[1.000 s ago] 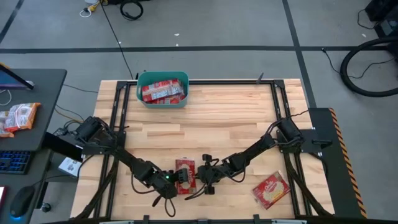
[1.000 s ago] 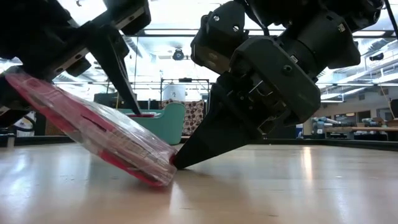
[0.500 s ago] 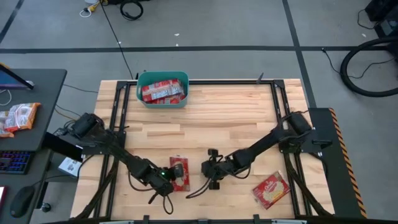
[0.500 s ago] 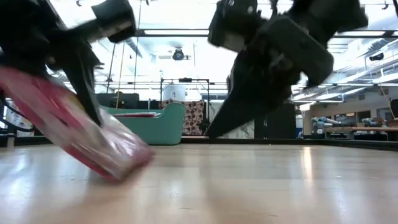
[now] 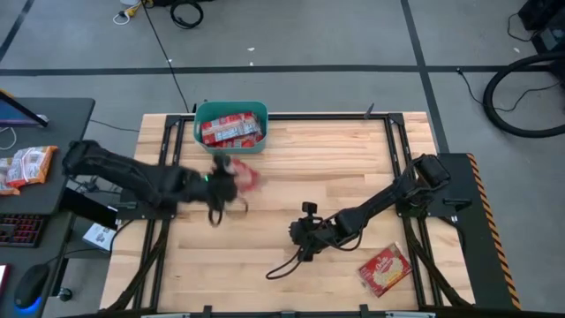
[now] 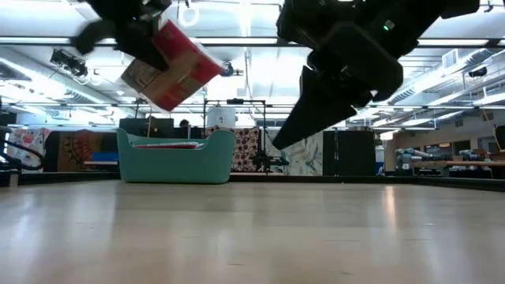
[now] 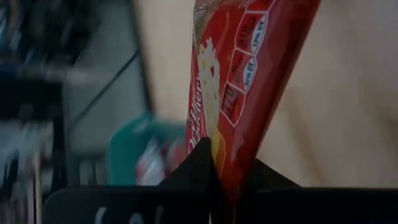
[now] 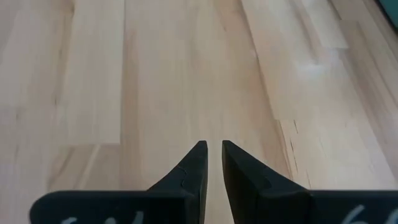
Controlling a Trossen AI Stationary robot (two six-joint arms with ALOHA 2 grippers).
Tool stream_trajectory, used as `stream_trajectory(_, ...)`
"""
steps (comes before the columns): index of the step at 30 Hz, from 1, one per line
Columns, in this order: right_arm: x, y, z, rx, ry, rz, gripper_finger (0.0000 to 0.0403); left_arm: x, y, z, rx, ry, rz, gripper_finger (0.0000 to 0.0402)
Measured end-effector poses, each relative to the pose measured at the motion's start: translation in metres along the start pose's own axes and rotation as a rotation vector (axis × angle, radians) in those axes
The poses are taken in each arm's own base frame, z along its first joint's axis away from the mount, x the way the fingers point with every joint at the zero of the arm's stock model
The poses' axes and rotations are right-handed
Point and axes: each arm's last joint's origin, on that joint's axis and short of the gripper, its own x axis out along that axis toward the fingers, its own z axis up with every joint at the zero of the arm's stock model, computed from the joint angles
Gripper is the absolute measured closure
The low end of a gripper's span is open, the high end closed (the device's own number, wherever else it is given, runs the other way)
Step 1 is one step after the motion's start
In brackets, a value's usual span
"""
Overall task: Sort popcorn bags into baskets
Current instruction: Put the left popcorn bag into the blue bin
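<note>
- The left gripper (image 5: 231, 181) has its jaws clenched on one edge of a popcorn bag (image 5: 246, 177), carried in the air near the teal basket (image 5: 231, 141). Judged risk: held only by its edge, the bag could swing or slip out and land on the desk (image 5: 335, 159).
- The basket already holds red packets; a tilted drop might catch its rim.
- The right gripper (image 8: 211, 163) hangs low over bare desk, jaws nearly together, grasping nothing.
- Another bag (image 5: 384, 268) lies near the desk's right corner.
</note>
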Motion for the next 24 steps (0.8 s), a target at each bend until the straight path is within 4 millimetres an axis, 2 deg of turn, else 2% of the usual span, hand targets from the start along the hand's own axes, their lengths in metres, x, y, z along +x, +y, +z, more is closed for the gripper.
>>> stream_trajectory(4,0.000,0.001,-0.001,0.015,-0.006,-0.020,0.0349,0.012,0.035,-0.026,-0.183,0.121,0.082,0.0377)
stream_trajectory(8,0.000,0.002,-0.001,0.016,-0.008,-0.017,0.0349,0.036,0.062,-0.052,-0.325,0.252,0.105,0.0377)
stream_trajectory(11,0.000,0.002,-0.001,0.019,-0.011,-0.016,0.0349,0.060,0.076,-0.070,-0.357,0.362,0.118,0.0377)
stream_trajectory(15,0.000,0.002,-0.001,0.018,-0.010,-0.016,0.0348,0.090,0.085,-0.088,-0.365,0.471,0.089,0.0377)
stream_trajectory(19,0.000,0.003,-0.002,0.014,-0.004,-0.017,0.0348,0.118,0.088,-0.098,-0.282,0.607,0.056,0.0377)
stream_trajectory(24,-0.002,0.005,-0.003,0.009,-0.003,-0.012,0.0348,0.141,0.100,-0.090,-0.248,0.629,0.066,0.0377)
